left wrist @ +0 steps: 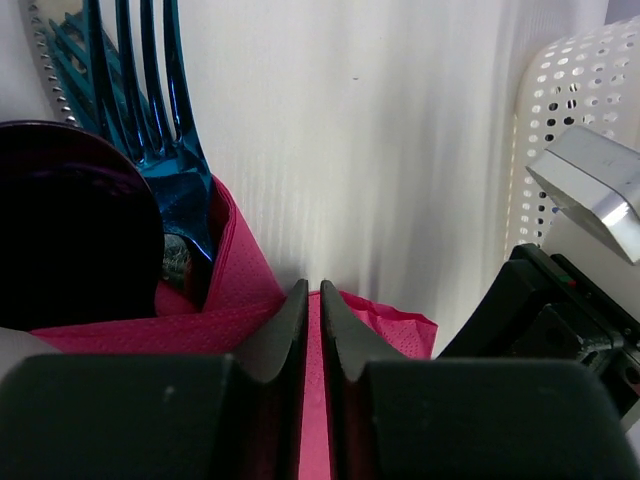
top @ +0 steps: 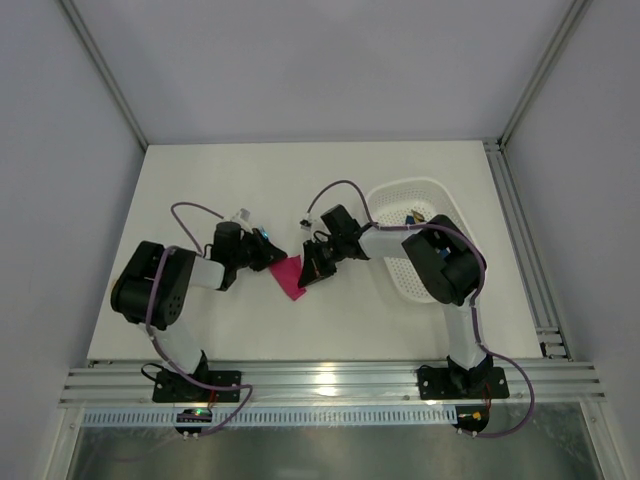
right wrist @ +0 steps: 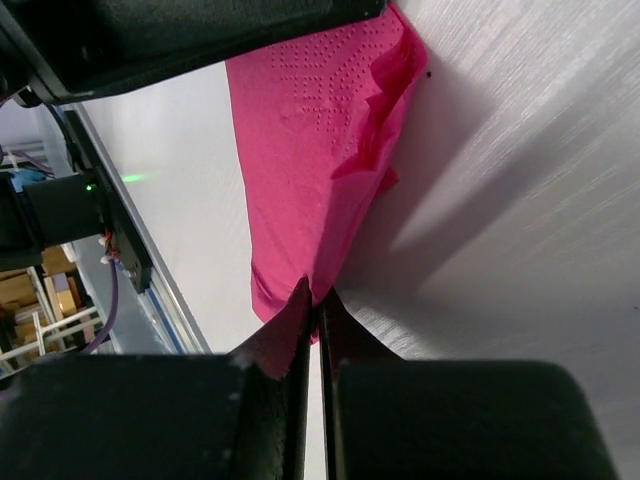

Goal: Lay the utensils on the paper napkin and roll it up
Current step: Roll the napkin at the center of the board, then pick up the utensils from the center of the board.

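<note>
At the middle of the table [top: 200,190], both arms meet over the paper napkin [right wrist: 320,150], which lies bunched in the narrow space between the two tools. The left gripper [left wrist: 311,300] has its jaws drawn almost together, with a thin strip of pink paper showing in the slit between them, so it reads as pinching the napkin. The right gripper [right wrist: 315,300] is closed on a fold at the napkin's edge, right at its fingertips; the sheet fans out ahead of it toward the left tool.

The utensils [left wrist: 150,150] sit just to the left of the left fingers, tucked into a raised pink fold. Their long axis runs roughly along the way those fingers point, heads away from the tool: the fork [left wrist: 165,120] points its tines forward, and the dark round spoon head [left wrist: 70,230] lies beside it, nearer the camera. The handles are hidden in the paper. A white perforated basket [left wrist: 580,90] stands off to the right, behind the other arm.

The left arm is the nearer one to the utensils; the right holds paper on the far side of them. Rolling looks under way, and the next turn should probably carry the paper sideways, across that long axis, not along it.
</note>
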You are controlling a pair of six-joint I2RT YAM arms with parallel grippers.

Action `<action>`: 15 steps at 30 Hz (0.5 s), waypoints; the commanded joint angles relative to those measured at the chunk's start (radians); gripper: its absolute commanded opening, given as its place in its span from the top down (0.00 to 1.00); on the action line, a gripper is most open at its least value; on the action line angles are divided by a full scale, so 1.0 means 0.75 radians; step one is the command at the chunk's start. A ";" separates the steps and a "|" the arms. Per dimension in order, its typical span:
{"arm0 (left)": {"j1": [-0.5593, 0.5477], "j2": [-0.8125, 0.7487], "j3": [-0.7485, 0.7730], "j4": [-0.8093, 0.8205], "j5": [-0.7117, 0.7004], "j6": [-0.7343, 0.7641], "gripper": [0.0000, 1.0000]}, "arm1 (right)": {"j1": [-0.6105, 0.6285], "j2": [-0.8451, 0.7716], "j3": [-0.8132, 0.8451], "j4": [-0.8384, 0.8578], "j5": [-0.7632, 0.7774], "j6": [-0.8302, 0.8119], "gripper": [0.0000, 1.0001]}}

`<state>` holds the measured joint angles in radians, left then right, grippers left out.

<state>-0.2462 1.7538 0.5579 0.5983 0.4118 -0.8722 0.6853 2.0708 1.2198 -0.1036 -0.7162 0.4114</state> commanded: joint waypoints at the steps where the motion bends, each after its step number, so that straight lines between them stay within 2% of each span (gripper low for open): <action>1: 0.005 -0.086 0.003 -0.086 0.019 0.044 0.89 | 0.011 -0.006 -0.057 0.101 -0.033 0.091 0.96; 6: 0.003 -0.215 0.029 -0.157 -0.011 0.026 0.77 | 0.009 -0.037 -0.107 0.205 -0.068 0.233 0.96; 10: -0.007 -0.348 0.035 -0.331 -0.109 0.024 0.68 | 0.009 -0.063 -0.135 0.309 -0.108 0.377 0.97; 15: -0.023 -0.510 0.035 -0.544 -0.224 0.012 0.63 | 0.009 -0.086 -0.172 0.432 -0.137 0.537 0.96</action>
<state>-0.2569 1.4342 0.5636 0.3199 0.3157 -0.8604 0.6853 2.0705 1.1057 0.1131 -0.7834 0.6998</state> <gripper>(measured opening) 0.359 0.043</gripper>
